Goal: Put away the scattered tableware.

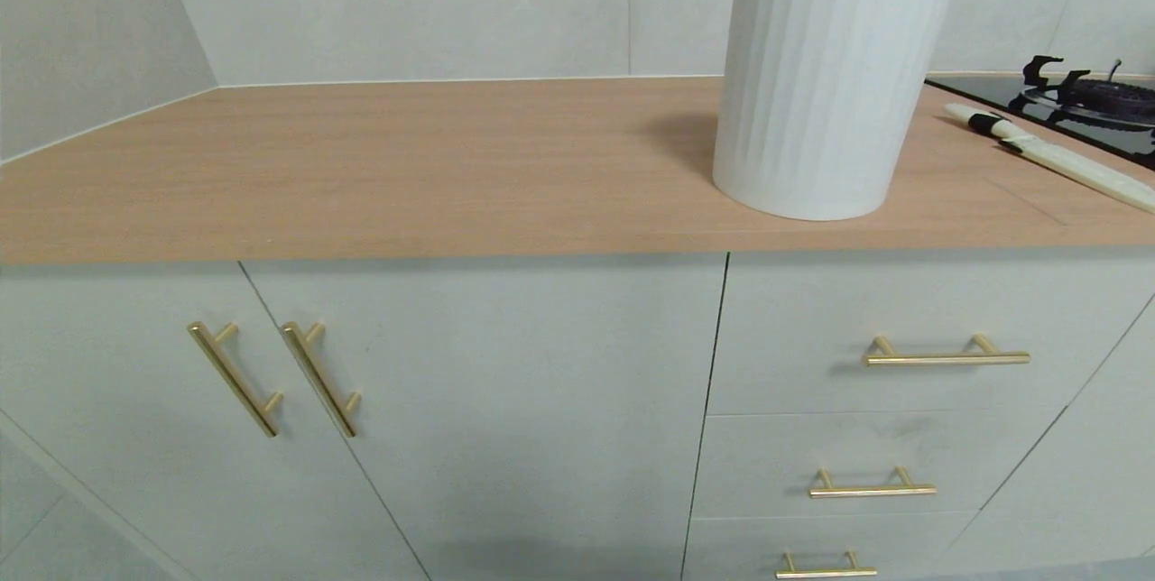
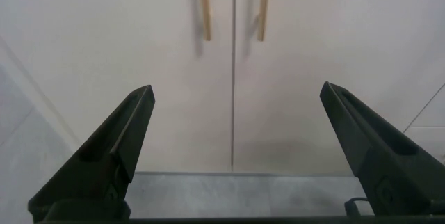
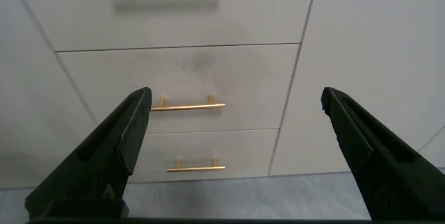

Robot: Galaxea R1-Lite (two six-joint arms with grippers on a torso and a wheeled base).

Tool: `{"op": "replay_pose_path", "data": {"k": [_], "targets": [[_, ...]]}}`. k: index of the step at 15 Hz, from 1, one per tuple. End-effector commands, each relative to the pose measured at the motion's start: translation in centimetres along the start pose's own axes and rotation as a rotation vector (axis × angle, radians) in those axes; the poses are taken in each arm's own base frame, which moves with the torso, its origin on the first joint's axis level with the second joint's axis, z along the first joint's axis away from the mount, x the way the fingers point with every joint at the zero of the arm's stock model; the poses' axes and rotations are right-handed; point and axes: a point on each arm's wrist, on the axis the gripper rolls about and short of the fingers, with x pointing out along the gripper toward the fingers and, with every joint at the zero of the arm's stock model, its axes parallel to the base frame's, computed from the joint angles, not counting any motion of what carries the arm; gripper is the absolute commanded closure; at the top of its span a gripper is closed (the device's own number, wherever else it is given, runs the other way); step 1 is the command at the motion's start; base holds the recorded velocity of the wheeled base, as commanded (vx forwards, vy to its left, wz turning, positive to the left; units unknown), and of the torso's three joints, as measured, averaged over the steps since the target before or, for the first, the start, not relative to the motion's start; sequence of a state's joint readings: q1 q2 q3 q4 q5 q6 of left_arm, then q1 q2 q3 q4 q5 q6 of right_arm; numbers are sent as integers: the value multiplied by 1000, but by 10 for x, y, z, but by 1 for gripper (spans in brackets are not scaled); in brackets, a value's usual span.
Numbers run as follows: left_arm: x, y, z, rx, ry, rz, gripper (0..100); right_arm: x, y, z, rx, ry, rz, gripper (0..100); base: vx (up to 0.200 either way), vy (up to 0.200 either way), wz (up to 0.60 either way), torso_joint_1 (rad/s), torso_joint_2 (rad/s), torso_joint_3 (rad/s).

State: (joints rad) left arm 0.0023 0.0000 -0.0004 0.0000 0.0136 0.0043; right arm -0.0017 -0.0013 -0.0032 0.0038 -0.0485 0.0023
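A white knife (image 1: 1051,152) with a black band lies on the wooden counter (image 1: 406,166) at the far right, beside a tall white ribbed container (image 1: 826,76). My left gripper (image 2: 235,95) is open with nothing between its fingers, held low in front of the two cabinet doors with gold handles (image 2: 233,5). Lower on the right side, my right gripper (image 3: 235,99) is also open and bare, facing the stack of drawers (image 3: 181,88) with gold handles.
A black stove top (image 1: 1074,103) with a burner sits at the counter's far right corner. Tiled walls close the back and left. Below the counter are two cabinet doors (image 1: 271,382) on the left and three drawers (image 1: 902,355) on the right, all closed.
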Motion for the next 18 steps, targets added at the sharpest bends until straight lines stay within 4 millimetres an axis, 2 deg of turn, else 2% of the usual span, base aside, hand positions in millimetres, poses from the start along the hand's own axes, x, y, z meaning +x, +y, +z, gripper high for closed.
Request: {"op": "replay_pose_path", "data": {"k": [1,8,18], "targets": [[0,0,0,0,-1,1,0,0,0,0,1,2,0,0,0,-200,0,17,2,-2],[0,0,0,-1,-1,1,0,0,0,0,-1,1,0,0,0,-200,0,1,4,2],[0,0,0,-3,-1,1,0,0,0,0,-1,2,0,0,0,0,0,0,0,0]]}}
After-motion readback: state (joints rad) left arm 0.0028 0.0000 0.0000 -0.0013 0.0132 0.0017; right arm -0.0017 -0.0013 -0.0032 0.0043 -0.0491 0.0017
